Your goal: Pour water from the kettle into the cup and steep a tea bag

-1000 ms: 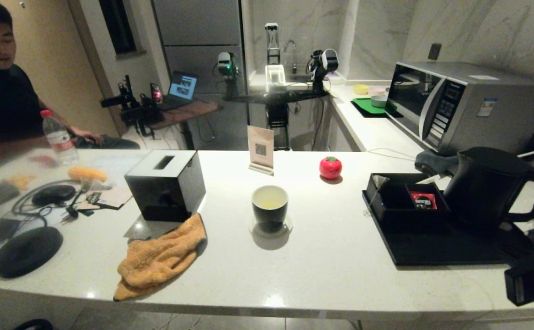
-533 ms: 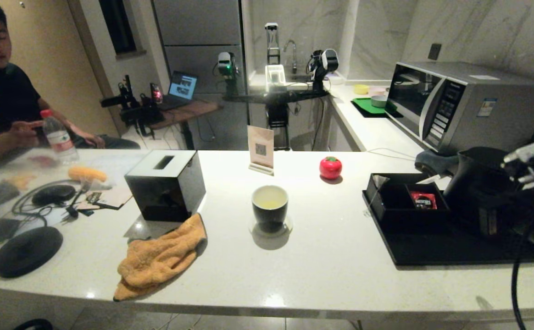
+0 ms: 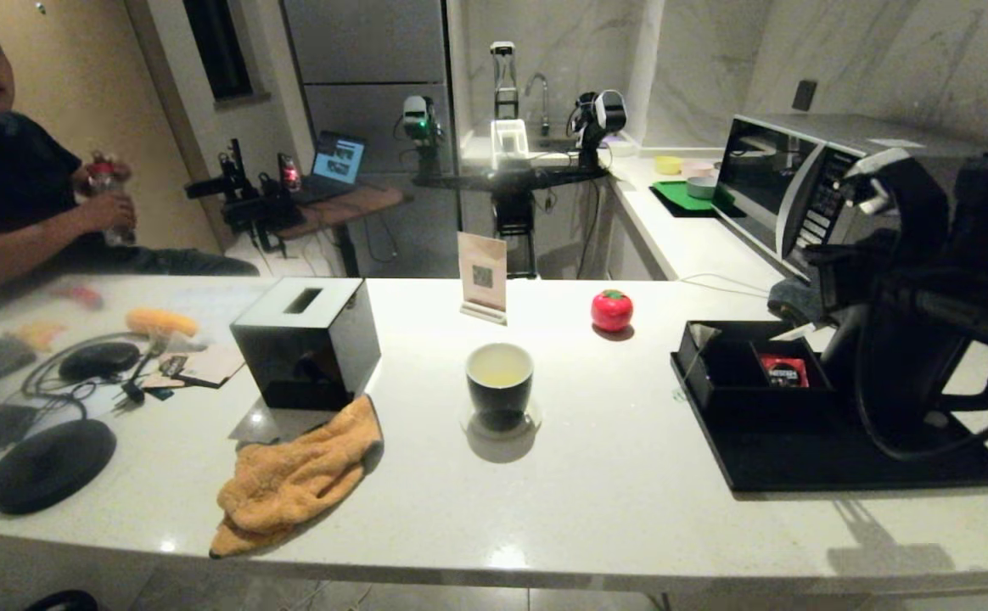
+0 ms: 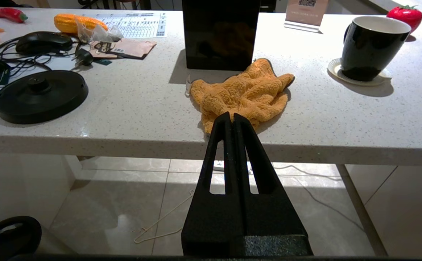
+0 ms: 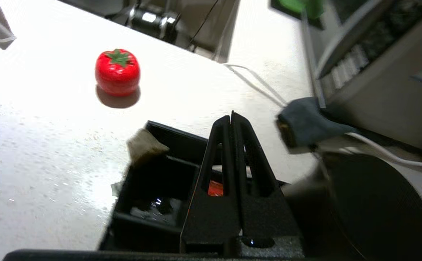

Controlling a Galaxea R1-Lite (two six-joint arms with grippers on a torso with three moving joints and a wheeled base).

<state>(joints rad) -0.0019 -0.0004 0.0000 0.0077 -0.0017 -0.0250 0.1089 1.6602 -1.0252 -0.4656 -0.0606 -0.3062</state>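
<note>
White counter carries the kettle [image 5: 374, 206] just beside the right gripper [image 5: 231, 117], fingers pressed together, empty; descending unopened, it could knock the tea bag [image 5: 144, 145]

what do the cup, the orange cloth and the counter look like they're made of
The cup: probably glazed ceramic, glossy black outside with light glints, white inside. The orange cloth: soft fluffy fabric, likely microfibre or terry, with a fuzzy crumpled pile. The counter: pale speckled stone or quartz composite, polished, since it mirrors the lights; which of the two I cannot tell.
</note>
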